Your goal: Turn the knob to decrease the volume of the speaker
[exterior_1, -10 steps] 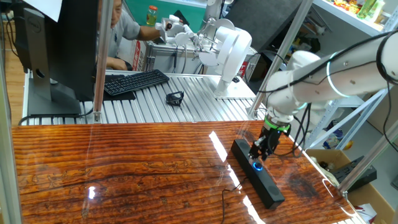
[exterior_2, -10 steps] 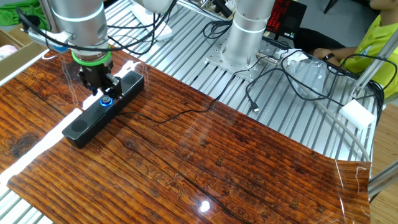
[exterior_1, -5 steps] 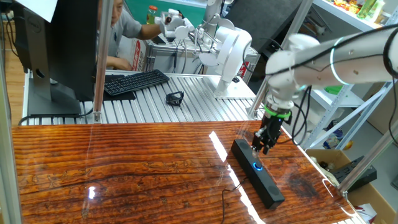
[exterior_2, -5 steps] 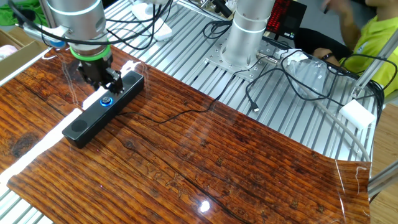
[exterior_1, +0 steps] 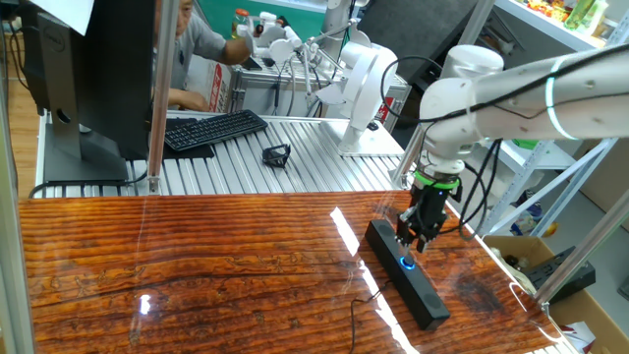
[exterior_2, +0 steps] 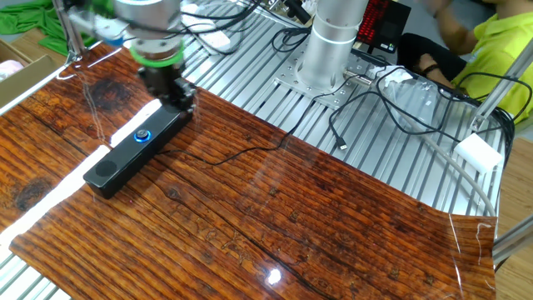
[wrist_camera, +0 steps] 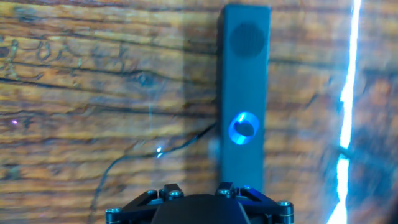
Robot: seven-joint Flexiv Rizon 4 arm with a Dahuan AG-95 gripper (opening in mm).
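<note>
Two-finger gripper point(exterior_1: 415, 239) above slim black bar speaker point(exterior_1: 407, 273), clear of blue-ringed round black knob point(wrist_camera: 243, 128); jaw opening can't tell

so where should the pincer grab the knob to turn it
Grip the knob by its round rim, coming straight down from above: it sits face-up in the top of the flat-lying speaker, so only its edge offers opposing sides. The pincer hangs above the speaker's far end, off the knob.

A shiny brown wooden table point(exterior_1: 197, 275) has bright light spots on it. At 12 o'clock lies a ribbed metal top point(exterior_1: 295, 157) with a black keyboard point(exterior_1: 214, 129). A dark monitor point(exterior_1: 88, 69) stands at 10 o'clock.
</note>
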